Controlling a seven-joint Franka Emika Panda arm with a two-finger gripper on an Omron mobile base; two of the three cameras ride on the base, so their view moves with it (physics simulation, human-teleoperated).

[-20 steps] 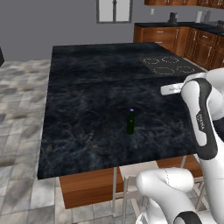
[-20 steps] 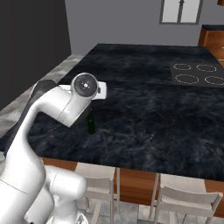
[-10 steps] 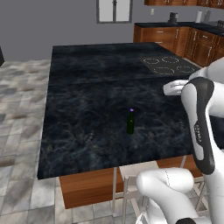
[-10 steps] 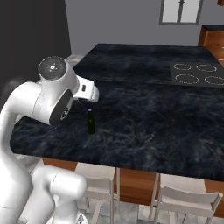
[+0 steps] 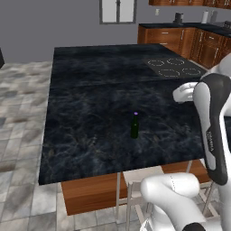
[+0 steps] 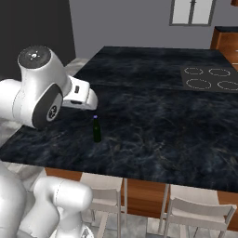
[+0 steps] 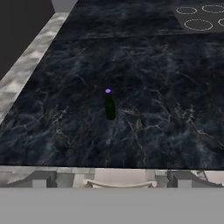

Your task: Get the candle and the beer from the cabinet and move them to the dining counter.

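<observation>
Green beer (image 5: 134, 127) stood upright on the counter (image 5: 90, 90), arm drawn back.

Black marble carried the bottle alone, near the front edge and well apart from the cooktop (image 5: 174, 67) at the far right corner. In the hand view the gripper (image 7: 109, 178) looked down at it from behind the counter's edge, above the stools (image 6: 195, 216), its jaws spread wide with nothing between them and not touching the bottle. I judged the beer's half of the job done. No candle was on the marble, so fetching it looked to be the step in hand. That would call for turning the base toward the wall cabinet, reaching in with the jaws apart, and closing on the candle's holder without tipping it.
</observation>
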